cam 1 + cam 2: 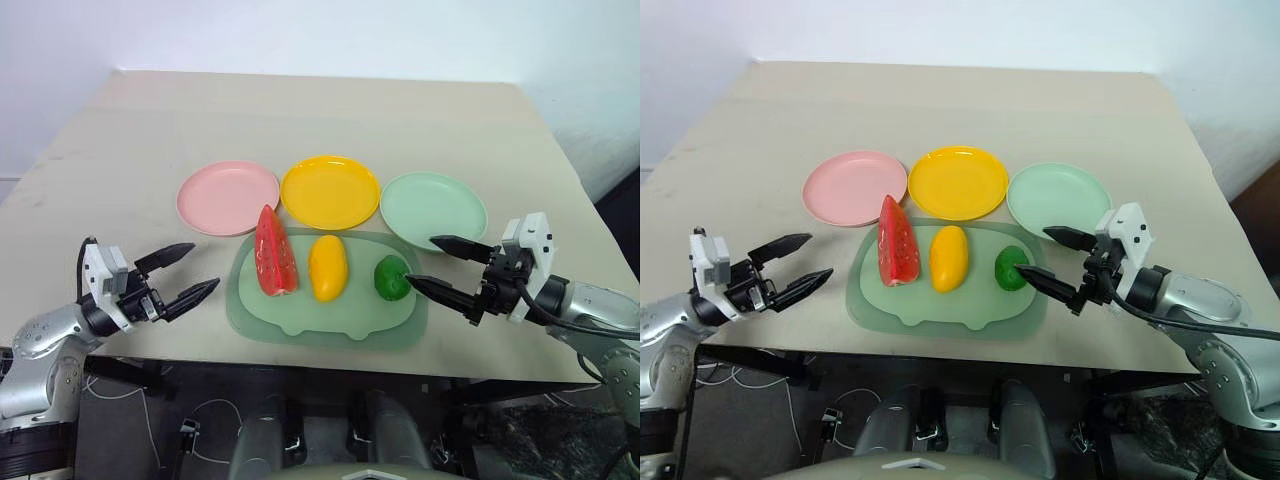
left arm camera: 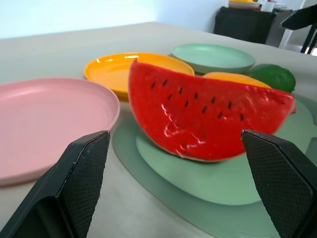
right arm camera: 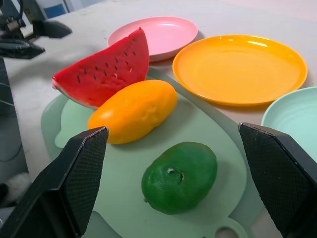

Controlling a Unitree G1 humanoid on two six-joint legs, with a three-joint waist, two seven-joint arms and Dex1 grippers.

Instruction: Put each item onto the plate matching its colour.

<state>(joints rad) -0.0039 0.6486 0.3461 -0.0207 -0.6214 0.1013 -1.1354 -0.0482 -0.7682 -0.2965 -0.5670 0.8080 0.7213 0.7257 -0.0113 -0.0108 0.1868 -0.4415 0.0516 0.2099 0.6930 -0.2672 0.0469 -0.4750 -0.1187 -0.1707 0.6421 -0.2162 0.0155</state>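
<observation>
Mat [image 1: 330, 318]: near the bench's [image 1: 330, 110] front edge, carrying watermelon slice [image 1: 275, 254], mango [image 1: 327, 267], green fruit [image 1: 392, 277].
Plates: pink plate [image 1: 228, 197], yellow plate [image 1: 330, 191], mint plate [image 1: 433, 208] in a row behind the mat (all bare).
Left end effector [image 1: 186, 273]: released, beside the mat's left edge.
Right end effector [image 1: 438, 264]: released, near the green fruit.
Right wrist view: shows the fruit's stem dimple [image 3: 174, 173].

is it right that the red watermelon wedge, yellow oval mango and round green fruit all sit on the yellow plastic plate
Not quite. The red watermelon wedge, yellow oval mango and round green fruit all sit on the large pale green rounded mat, not the yellow plastic plate, as the left eye view shows.
</observation>
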